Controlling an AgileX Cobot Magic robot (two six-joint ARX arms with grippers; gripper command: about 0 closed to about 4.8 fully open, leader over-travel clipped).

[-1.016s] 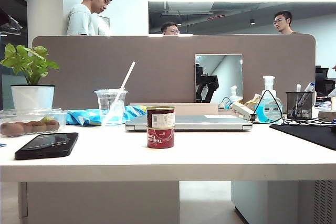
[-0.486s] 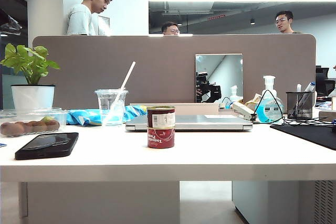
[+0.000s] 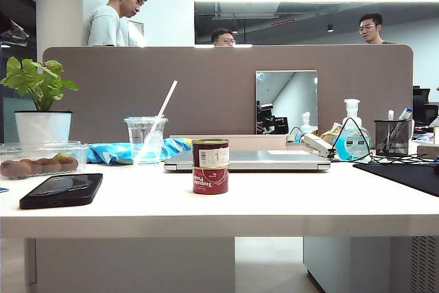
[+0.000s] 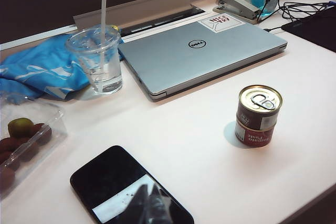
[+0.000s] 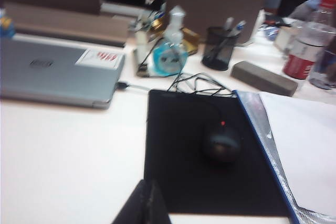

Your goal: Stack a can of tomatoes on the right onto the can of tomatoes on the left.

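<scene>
Two cans sitting stacked mid-table; neither gripper touching them.

Nearest the right wrist camera, the right gripper (image 5: 148, 203) is showing its dark fingers pressed together, holding nothing, hanging over the near edge of a black mat (image 5: 194, 150) with a mouse (image 5: 222, 142) on it; cans out of that view, well apart. Left gripper is also shut, holding nothing. Phone (image 4: 128, 192) is lying near the front edge. Further in, the top can (image 3: 210, 152) is resting upright on the bottom can (image 3: 210, 180), whose red label is reading "Tomato" upside down. Behind them the laptop (image 4: 202, 56) is lying closed, "DELL" badge on the lid, a sticker in red print too small to read. Cup (image 4: 100, 59) with straw is standing beside it.
</scene>
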